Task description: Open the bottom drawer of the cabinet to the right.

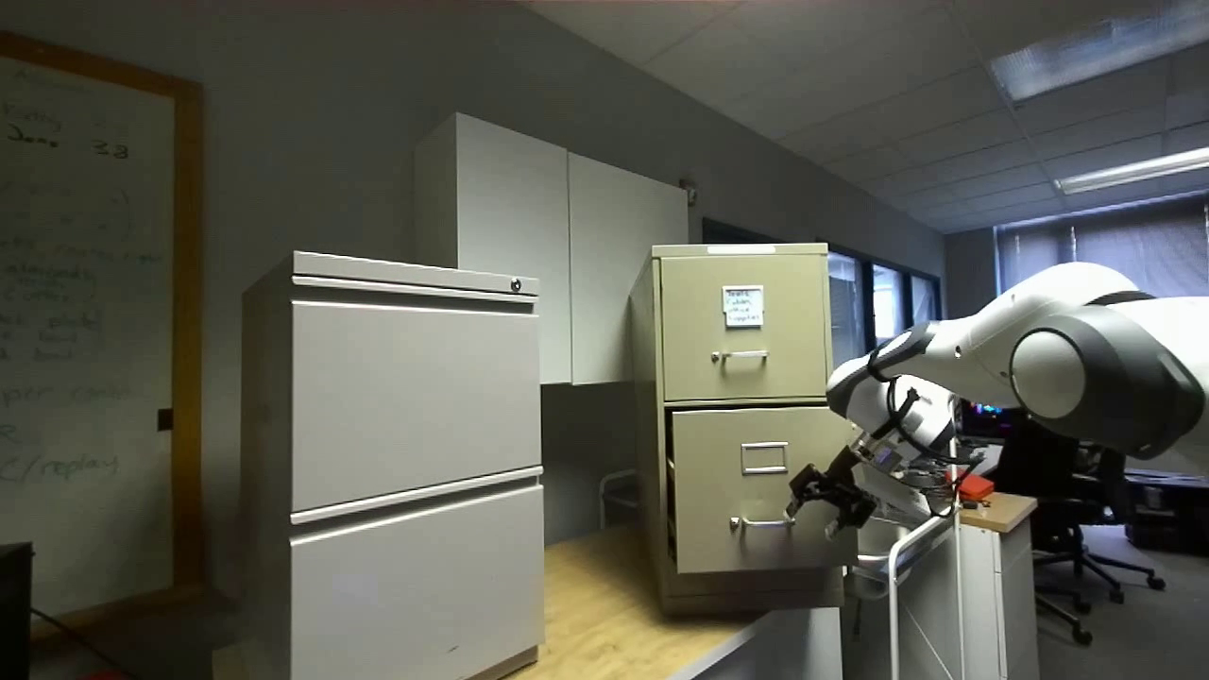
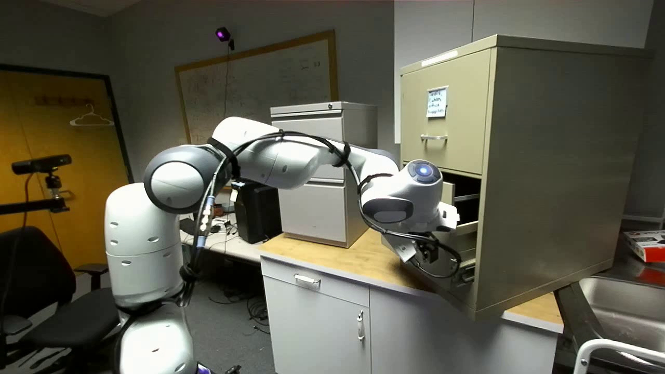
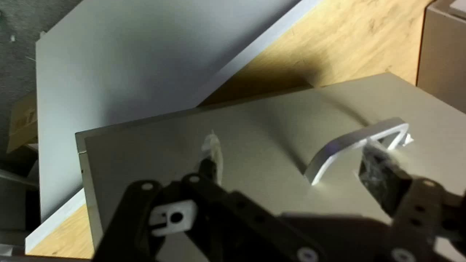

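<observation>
Bottom drawer (image 1: 723,496) ajar, gripper (image 1: 811,521) at handle (image 1: 765,523)

The 2-drawer tan metal cabinet (image 2: 556,171) stands upright, bottom drawer (image 1: 746,495) partly open.

tan cabinet (image 2: 556,166) | upper drawer (image 1: 699,373) | paper label (image 1: 743,307): "office supplies", apparently under "cables" | whiteboard (image 1: 94,326): "replay", rest faint
</observation>
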`<state>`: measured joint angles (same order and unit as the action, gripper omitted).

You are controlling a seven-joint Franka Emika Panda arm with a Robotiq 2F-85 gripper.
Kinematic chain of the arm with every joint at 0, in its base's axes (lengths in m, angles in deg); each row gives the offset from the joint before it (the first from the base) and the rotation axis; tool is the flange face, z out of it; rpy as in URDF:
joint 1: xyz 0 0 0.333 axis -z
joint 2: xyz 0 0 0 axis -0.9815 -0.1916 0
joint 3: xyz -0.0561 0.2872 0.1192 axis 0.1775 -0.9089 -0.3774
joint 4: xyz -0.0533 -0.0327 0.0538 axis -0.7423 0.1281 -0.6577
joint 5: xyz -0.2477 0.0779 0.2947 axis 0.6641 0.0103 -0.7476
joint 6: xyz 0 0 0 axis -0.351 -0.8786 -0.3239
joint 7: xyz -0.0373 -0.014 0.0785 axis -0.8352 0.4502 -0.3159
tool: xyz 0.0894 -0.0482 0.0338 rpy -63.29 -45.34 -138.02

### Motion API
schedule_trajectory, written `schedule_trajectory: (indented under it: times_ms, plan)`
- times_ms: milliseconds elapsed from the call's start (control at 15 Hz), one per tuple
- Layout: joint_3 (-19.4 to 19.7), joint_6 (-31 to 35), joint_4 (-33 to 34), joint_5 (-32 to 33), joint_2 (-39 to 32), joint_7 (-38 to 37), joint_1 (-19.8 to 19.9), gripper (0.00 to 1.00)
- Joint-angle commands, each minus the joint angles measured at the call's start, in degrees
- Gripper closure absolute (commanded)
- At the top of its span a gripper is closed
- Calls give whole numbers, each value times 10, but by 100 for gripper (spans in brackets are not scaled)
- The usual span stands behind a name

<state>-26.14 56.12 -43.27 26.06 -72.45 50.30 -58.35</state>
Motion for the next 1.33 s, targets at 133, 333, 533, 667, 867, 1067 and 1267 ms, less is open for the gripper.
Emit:
schedule_trajectory:
  times_ms: [133,333,533,667,867,1067,1267]
  plan:
    - [-3,-65,70,-106,-64,12,34,0]
    - [-8,-100,98,-127,-97,-7,40,0]
    - [-12,-123,121,-131,-123,-29,42,0]
    - [-13,-129,134,-126,-134,-51,41,0]
    - [-12,-124,139,-109,-134,-82,35,0]
    - [-7,-97,138,-35,-131,-147,14,29]
    - [-8,-86,138,54,-118,-233,-4,41]
